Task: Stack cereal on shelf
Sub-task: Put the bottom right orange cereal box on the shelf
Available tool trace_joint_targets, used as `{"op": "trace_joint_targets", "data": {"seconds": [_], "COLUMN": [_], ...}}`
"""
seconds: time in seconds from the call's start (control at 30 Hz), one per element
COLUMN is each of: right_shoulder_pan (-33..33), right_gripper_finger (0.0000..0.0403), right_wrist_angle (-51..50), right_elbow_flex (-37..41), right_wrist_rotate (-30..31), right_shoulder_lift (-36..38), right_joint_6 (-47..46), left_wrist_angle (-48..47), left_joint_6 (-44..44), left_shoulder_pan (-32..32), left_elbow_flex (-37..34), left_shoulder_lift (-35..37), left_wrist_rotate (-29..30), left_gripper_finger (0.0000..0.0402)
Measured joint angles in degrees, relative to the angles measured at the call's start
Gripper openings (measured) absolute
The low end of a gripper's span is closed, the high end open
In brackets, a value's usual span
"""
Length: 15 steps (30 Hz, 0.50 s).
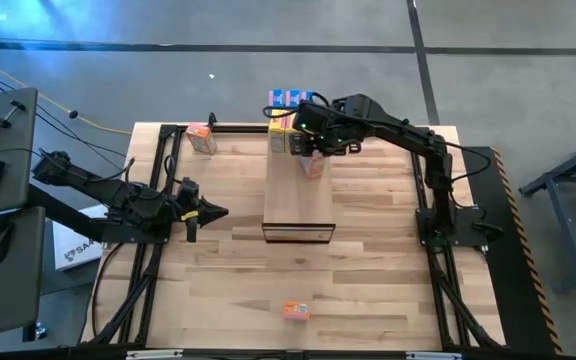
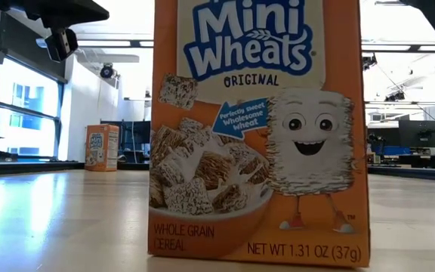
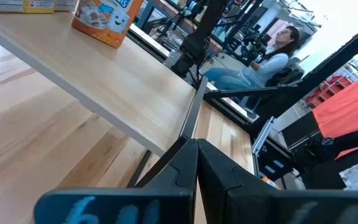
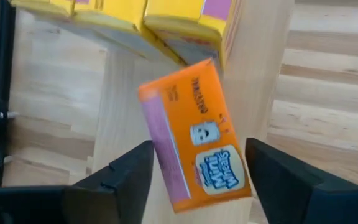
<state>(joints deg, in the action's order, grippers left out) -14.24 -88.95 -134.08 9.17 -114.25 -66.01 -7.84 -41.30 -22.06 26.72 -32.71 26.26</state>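
Right hand (image 4: pixel 194 174) hovering over the shelf (image 1: pixel 299 195), fingers spread wide around an orange cereal box (image 4: pixel 194 146); left hand (image 1: pixel 211 212) resting shut above the desk (image 1: pixel 368 280).

Even, bright overhead light falls on the pale table (image 1: pixel 218 260), with only faint, soft shadows beside the shelf (image 1: pixel 299 195). In the low view, windows on the left and ceiling strip lights blow out white, and a broad glare washes the tabletop at left. The near orange cereal box (image 2: pixel 259 132) is sharp; the room behind it is softer.
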Motion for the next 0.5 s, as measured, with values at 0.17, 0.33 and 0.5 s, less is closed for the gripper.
{"op": "trace_joint_targets", "data": {"seconds": [0.17,0.33,0.5], "right_shoulder_pan": [0.0,0.5,2.5], "right_gripper_finger": [0.0262,0.0263,0.0261], "right_wrist_angle": [1.3,4.8,2.5], "right_elbow_flex": [-0.1,-0.1,-0.7], "right_wrist_rotate": [1.3,1.2,-0.6], "right_shoulder_lift": [-0.1,1.4,5.0], "right_joint_6": [1.1,5.7,11.5], "left_wrist_angle": [0.0,-0.1,-0.1], "left_joint_6": [0.0,0.0,0.0], "left_shoulder_pan": [0.0,0.0,0.0], "left_elbow_flex": [0.0,0.0,0.0], "left_shoulder_lift": [0.0,0.0,0.0], "left_wrist_rotate": [0.0,-0.1,-0.3], "left_gripper_finger": [0.0,0.0,0.0]}}
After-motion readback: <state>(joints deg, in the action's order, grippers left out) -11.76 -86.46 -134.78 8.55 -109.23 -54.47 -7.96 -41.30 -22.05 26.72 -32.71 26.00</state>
